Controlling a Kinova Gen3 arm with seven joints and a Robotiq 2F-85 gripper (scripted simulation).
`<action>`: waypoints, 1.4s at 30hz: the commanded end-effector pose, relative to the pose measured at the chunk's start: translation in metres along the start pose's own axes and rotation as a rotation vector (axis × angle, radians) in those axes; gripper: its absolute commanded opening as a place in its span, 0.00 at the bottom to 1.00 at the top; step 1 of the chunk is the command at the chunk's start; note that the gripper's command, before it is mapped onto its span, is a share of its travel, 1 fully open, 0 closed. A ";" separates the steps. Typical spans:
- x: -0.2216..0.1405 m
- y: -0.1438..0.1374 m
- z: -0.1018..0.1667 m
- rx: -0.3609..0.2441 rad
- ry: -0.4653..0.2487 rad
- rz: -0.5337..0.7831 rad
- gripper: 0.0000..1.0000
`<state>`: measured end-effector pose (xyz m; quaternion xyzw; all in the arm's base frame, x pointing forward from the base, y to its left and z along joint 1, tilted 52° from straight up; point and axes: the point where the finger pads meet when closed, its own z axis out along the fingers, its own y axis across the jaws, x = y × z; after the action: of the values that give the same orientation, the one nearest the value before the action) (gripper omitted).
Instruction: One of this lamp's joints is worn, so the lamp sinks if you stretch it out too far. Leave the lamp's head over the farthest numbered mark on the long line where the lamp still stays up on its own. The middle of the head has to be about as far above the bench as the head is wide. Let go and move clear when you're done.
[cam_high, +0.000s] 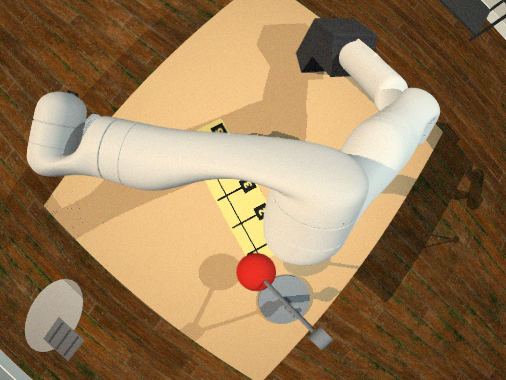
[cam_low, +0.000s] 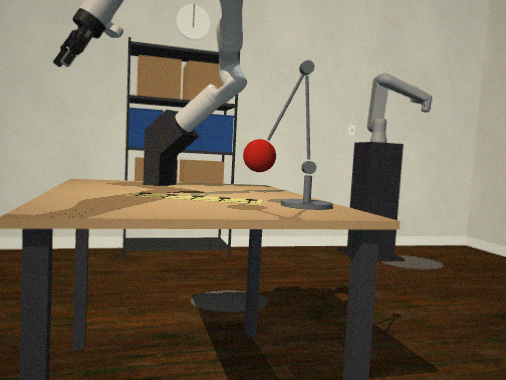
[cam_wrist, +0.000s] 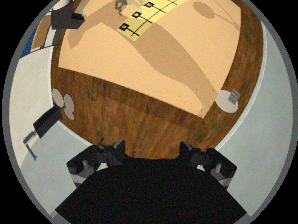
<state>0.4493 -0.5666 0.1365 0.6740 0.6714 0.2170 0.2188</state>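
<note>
The lamp has a red ball head, two thin grey links folded at a high elbow, and a round grey base near the bench's right edge. From above, the head hangs beside the base, at the near end of the yellow numbered strip. The head floats well above the bench. My gripper is open and empty, high above the bench's left end, far from the lamp. Its fingers frame the wrist view's lower part.
My own arm crosses over the strip and hides some of its marks. My dark pedestal stands at the bench's far side. A second grey arm on a black stand is behind the bench to the right. A shelf with boxes stands at the back.
</note>
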 end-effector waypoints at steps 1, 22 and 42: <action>0.006 -0.001 -0.017 -0.036 -0.018 -0.022 1.00; 0.075 0.009 -0.041 -0.287 -0.042 -0.331 1.00; 0.143 0.001 -0.061 -0.530 -0.057 -0.634 1.00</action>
<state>0.4275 -0.4226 0.1917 0.3575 0.7666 0.2820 0.4529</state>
